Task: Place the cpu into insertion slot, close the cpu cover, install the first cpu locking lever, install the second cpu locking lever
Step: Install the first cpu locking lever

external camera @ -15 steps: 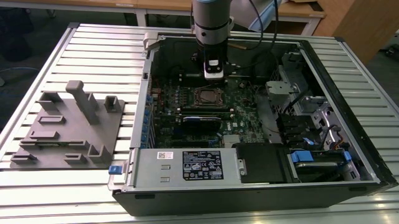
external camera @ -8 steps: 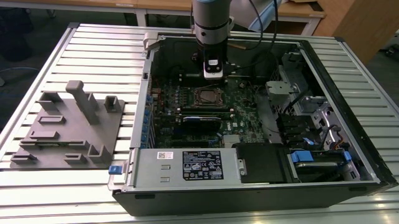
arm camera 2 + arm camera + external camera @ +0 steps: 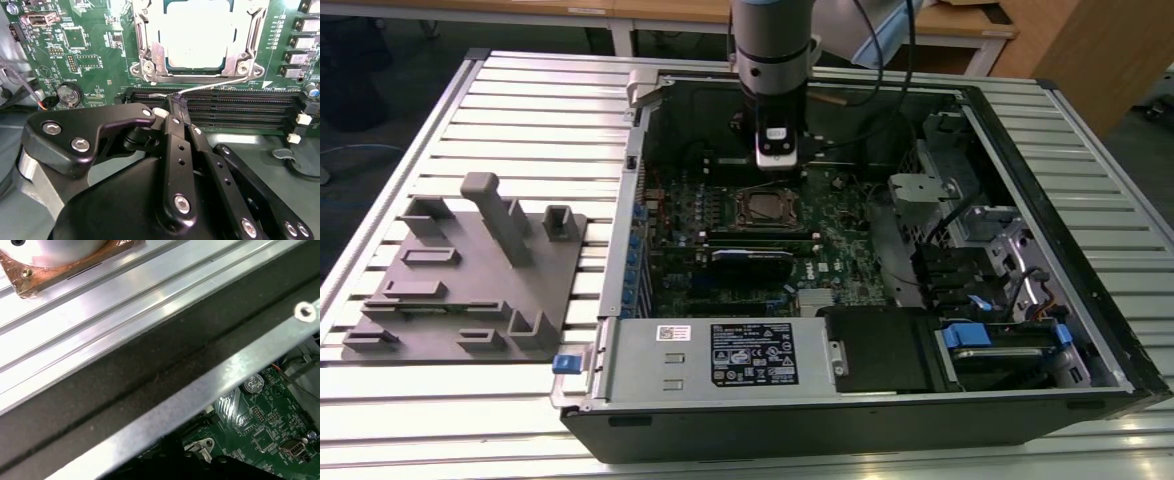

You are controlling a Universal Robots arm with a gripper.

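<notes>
The cpu (image 3: 197,35) lies with its dull silver top up inside the insertion slot (image 3: 766,225) on the green motherboard. The silvery cpu cover (image 3: 239,50) is folded down flat around it. A thin wire locking lever (image 3: 215,85) runs along the socket's edge, slanting up from it. My gripper (image 3: 176,100) is shut, its black fingertips touching the free end of that lever. In the exterior view the gripper (image 3: 775,160) hangs inside the open case just behind the socket.
Long black card slots (image 3: 240,100) lie right under the fingertips. A coin battery (image 3: 67,92) sits beside them. The case rim (image 3: 200,390) is close by. A white-labelled silver box (image 3: 720,355) fills the case front, and a grey fixture (image 3: 467,280) stands on the slatted table (image 3: 534,90).
</notes>
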